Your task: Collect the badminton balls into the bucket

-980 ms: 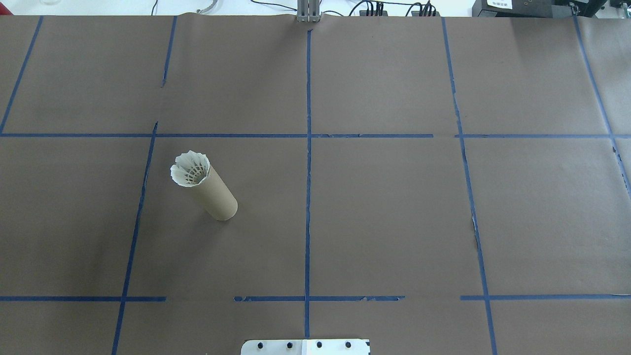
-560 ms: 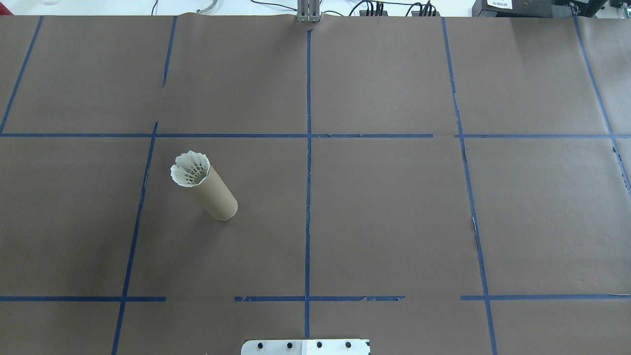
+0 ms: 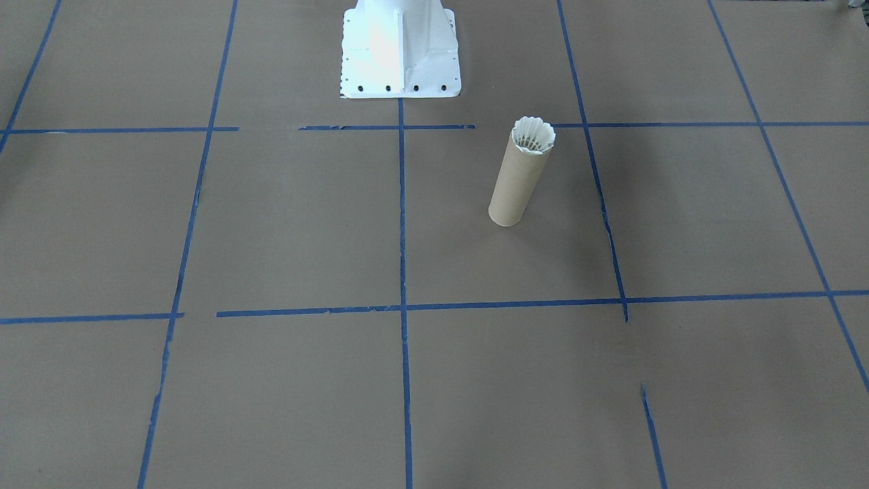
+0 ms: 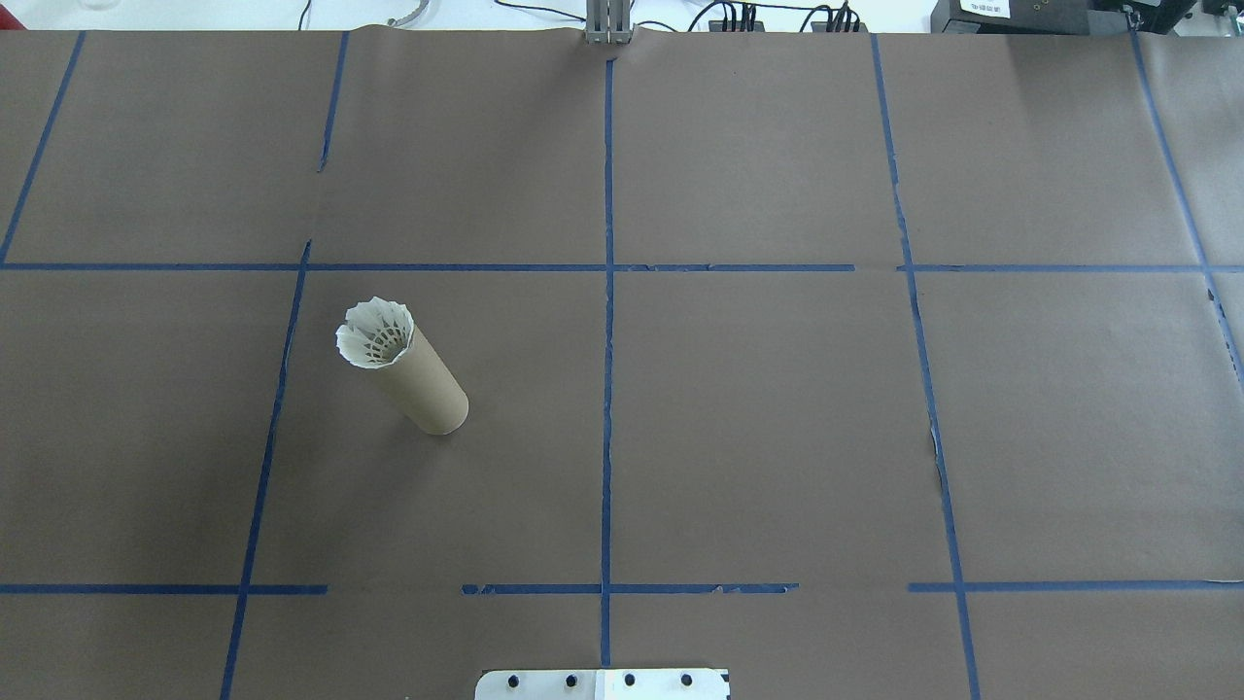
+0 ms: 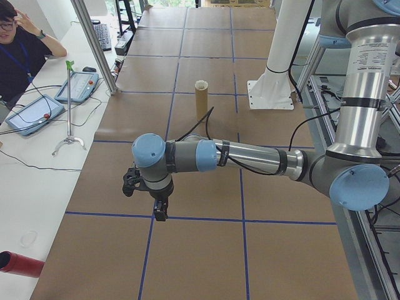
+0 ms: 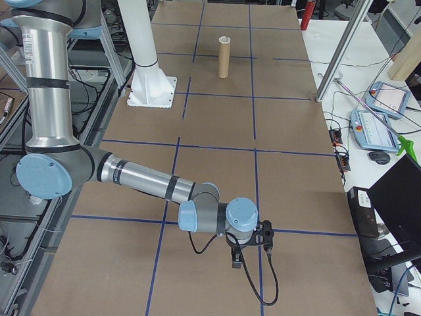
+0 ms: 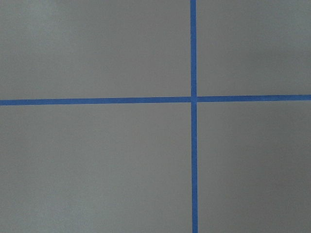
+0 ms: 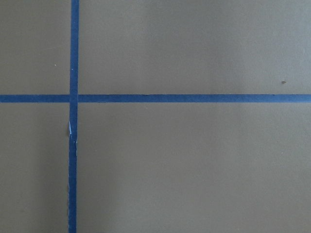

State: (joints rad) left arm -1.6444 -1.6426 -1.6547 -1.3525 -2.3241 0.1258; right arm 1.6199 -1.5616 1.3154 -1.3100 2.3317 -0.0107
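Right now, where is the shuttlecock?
The shuttlecock sits in the open top of the upright cardboard tube, left of the centre tape line in the overhead view.

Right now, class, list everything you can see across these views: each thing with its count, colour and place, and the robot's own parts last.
shuttlecock: one, white, feathers showing at the tube's open top.
tube: one, tan cardboard, upright on the robot's left half of the table.
table: one, brown paper cover with a blue tape grid.
pedestal: one, white, at the robot's edge of the table.
tablets: two, blue-edged, on the white side bench.
person: one, dark top, seated at that bench.
left gripper: one, black, low over the table's end, far from the tube.
right gripper: one, black, low over the opposite end.
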